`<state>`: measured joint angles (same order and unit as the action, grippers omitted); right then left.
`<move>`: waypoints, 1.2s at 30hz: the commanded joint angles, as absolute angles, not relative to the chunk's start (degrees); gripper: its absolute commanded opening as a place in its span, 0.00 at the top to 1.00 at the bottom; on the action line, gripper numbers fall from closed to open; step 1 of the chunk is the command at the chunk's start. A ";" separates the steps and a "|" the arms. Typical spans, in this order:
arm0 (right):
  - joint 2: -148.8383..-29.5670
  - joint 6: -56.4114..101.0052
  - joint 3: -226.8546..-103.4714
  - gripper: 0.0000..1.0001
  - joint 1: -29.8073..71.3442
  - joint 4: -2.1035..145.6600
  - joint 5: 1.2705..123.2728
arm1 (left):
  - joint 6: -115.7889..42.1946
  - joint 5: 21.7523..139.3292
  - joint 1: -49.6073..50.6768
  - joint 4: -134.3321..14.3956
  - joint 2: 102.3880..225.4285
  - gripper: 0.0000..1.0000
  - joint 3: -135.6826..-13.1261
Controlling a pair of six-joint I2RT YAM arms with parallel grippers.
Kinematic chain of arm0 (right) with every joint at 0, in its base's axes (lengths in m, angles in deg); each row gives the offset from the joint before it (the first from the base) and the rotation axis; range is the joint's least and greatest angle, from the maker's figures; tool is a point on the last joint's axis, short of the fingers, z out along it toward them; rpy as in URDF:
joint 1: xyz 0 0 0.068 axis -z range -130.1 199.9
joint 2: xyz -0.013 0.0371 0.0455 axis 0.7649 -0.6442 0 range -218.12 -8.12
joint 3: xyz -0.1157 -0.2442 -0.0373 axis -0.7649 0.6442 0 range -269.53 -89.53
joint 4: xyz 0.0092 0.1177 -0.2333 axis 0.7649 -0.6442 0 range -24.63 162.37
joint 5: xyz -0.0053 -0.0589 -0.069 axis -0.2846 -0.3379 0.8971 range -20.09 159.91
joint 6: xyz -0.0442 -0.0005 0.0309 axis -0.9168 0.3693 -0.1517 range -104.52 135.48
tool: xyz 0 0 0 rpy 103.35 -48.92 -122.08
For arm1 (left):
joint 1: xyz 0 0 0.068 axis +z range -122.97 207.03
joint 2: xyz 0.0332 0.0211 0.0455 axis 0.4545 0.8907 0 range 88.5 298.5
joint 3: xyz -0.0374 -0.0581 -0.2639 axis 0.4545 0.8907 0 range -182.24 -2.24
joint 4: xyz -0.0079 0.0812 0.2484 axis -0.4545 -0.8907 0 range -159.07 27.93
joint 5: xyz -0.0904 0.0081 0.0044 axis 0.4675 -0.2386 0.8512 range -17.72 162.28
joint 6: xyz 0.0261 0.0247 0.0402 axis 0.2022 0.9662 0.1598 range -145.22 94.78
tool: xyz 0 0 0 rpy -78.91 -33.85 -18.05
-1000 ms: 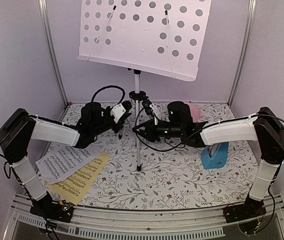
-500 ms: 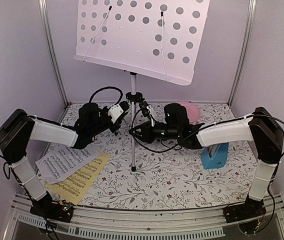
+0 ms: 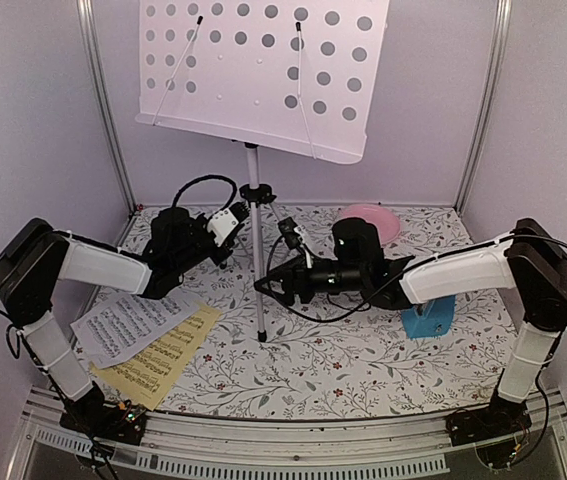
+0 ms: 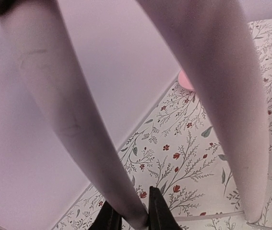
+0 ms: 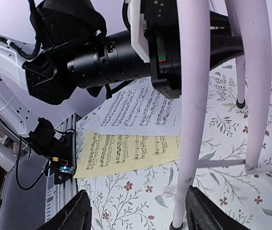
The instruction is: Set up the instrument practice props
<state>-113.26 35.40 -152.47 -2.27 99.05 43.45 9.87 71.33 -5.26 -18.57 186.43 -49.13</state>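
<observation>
clamping a leg of the music stand in the clenched left gripper, held it standing toward the back of the table. spread the right gripper wide, released, near another leg. lay at near left: white sheet overlapping yellow sheet; at right, blue metronome.

A pink round plate lies flat on the surface, a white cloth printed with leafy sprigs and small red flowers. It sits beyond the right tool and off to its right, near the pale lilac back wall. A slotted metal rail edges the surface nearer than the tool.
</observation>
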 commanded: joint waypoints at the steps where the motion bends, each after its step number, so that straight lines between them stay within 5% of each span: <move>1: -105.41 31.92 -145.84 0.27 -1.71 101.94 43.93 | 17.21 68.58 -4.17 -19.69 186.11 1.00 -48.02; 5: -101.75 31.03 -140.65 0.23 2.03 103.21 45.41 | 16.50 68.45 -4.21 -19.81 186.03 0.95 -48.29; 13: -100.93 25.38 -137.90 0.08 5.92 102.82 50.01 | 9.78 68.98 -4.19 -21.36 179.18 0.46 -46.71; 27: -112.57 9.16 -146.24 0.11 8.93 100.07 47.95 | -12.56 75.37 -4.77 -33.54 161.44 0.38 -39.40; 36: -120.47 4.38 -153.62 0.13 13.06 98.14 48.14 | -12.64 79.33 -1.57 -37.91 168.27 0.37 -41.20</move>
